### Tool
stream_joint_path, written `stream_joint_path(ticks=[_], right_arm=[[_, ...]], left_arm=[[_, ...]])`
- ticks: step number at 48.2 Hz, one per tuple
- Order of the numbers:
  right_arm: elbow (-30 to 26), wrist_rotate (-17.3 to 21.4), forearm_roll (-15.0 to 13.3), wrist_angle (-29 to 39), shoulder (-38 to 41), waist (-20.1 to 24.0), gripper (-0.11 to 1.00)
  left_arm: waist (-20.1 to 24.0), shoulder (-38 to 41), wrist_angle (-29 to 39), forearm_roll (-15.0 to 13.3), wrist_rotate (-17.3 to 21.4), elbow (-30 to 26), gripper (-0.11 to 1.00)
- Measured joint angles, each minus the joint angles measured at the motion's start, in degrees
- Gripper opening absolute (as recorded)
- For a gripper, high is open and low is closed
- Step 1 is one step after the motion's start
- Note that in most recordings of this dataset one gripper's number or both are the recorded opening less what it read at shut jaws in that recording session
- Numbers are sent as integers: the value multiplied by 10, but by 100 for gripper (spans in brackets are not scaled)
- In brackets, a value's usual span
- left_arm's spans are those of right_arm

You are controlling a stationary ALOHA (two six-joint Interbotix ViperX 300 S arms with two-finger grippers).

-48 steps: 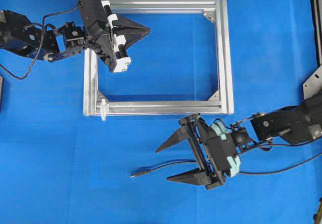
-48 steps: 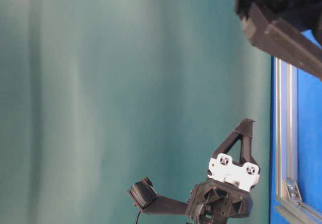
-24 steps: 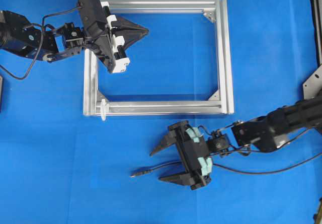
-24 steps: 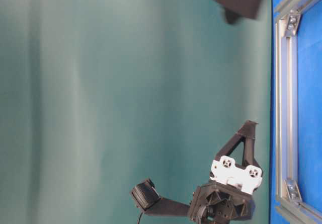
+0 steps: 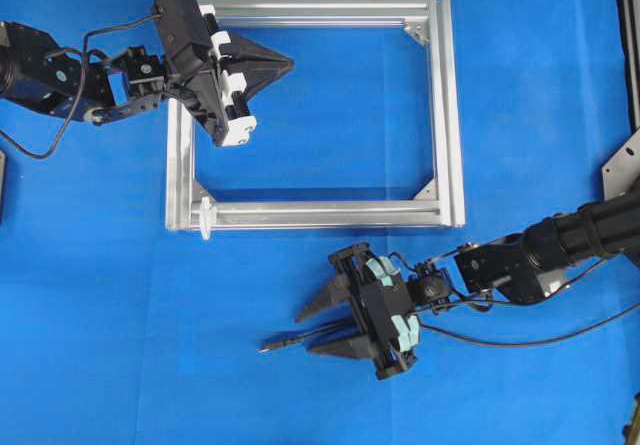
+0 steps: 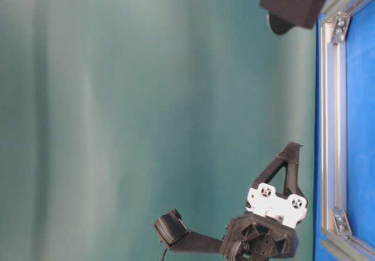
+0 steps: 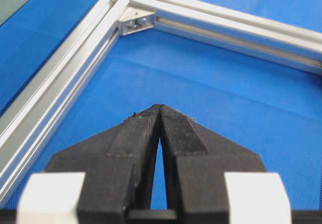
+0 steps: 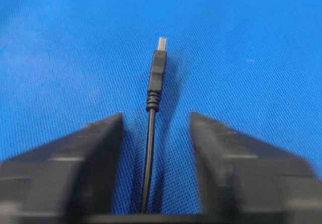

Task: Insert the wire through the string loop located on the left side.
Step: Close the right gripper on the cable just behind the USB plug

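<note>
**Right wrist view: jaws straddle wire, grip not made**

Right gripper (image 8: 153, 148) narrowed around the wire (image 8: 151, 133), gaps showing on both sides, nothing pinched. Plug points to 12 o'clock. Risk: wire sits roughly centred, but closing may still roll it or skew the plug. Overhead, string loop (image 5: 207, 215) lies at 10 o'clock from the wire, on the frame (image 5: 445, 115). Left gripper (image 5: 285, 63) pressed together, empty.
</note>
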Motion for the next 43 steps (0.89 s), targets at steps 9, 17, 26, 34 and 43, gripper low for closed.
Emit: stream_joint_path(ticks=[9, 17, 26, 34, 43], right_arm=[[8, -2, -2, -11, 1, -1, 0], [9, -2, -5, -11, 0, -2, 0], [14, -1, -8, -2, -14, -2, 0], [23, -2, -9, 16, -54, -2, 0], [26, -2, -9, 67, -105, -3, 0]], left_arm=[[-1, 0, -1, 0, 0, 0, 0], [-1, 0, 0, 0, 0, 0, 0], [0, 0, 1, -1, 0, 0, 0], [-1, 0, 2, 0, -1, 0, 0], [0, 0, 2, 0, -1, 0, 0]])
